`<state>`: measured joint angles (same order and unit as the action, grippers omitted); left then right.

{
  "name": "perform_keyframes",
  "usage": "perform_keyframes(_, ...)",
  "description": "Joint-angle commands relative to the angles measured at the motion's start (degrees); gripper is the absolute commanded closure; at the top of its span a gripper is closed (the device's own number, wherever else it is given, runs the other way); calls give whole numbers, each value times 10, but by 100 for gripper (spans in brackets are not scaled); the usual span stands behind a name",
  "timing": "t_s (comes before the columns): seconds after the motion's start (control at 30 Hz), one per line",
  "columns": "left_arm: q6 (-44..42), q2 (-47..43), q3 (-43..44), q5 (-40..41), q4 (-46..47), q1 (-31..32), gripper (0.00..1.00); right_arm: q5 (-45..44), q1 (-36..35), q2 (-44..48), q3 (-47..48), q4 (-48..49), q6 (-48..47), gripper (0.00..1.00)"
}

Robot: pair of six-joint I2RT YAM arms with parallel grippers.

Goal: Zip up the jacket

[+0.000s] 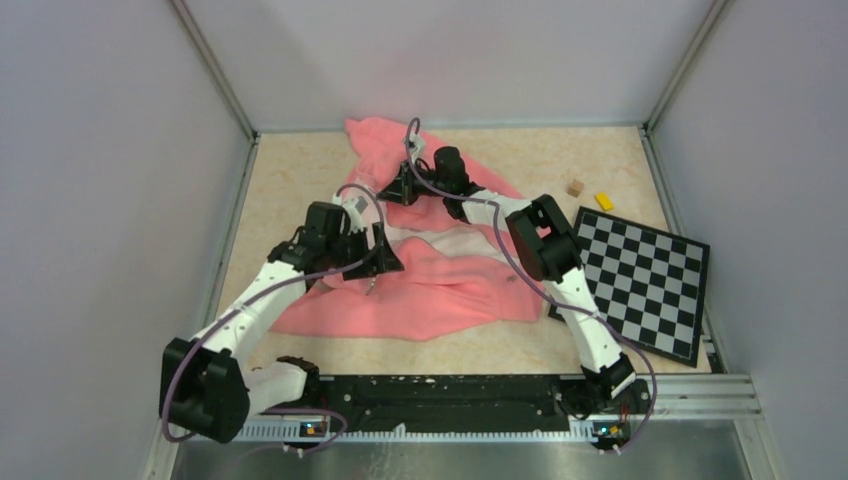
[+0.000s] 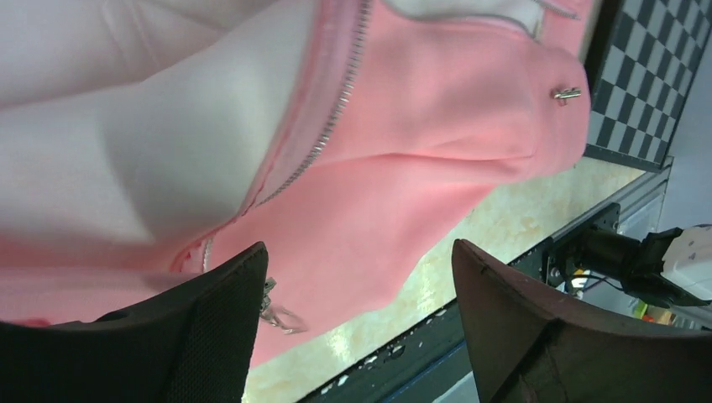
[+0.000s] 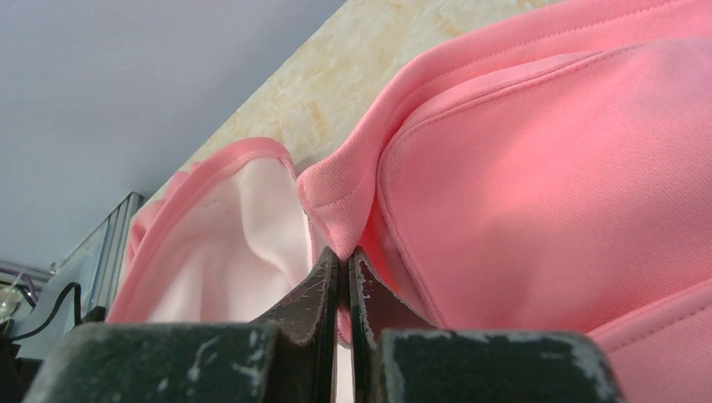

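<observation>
The salmon-pink jacket (image 1: 440,285) lies crumpled in the middle of the table, its paler lining (image 2: 143,143) showing where the front is open. The zipper teeth (image 2: 340,101) run down the open edge. A small metal zipper pull (image 2: 277,315) hangs just beside the inner edge of my left finger (image 2: 218,319). My left gripper (image 2: 359,252) hovers open over the jacket's near hem with nothing between its fingers. At the far end, my right gripper (image 3: 344,252) is shut on a fold of the jacket's pink edge (image 3: 336,197); it also shows in the top view (image 1: 405,185).
A black-and-white checkerboard (image 1: 640,280) lies at the right. A small wooden block (image 1: 575,187) and a yellow block (image 1: 604,200) sit beyond it. Grey walls enclose three sides. The black base rail (image 1: 450,400) runs along the near edge.
</observation>
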<state>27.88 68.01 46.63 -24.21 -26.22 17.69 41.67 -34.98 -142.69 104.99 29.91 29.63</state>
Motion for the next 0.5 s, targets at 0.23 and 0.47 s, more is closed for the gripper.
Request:
perform_keyframes(0.23, -109, -77, 82, 164, -50, -6, 1, 3, 4, 35, 1, 12, -9, 100)
perform_keyframes(0.47, -327, -1, 143, 228, -141, 9, 1, 6, 4, 30, 10, 12, -8, 100)
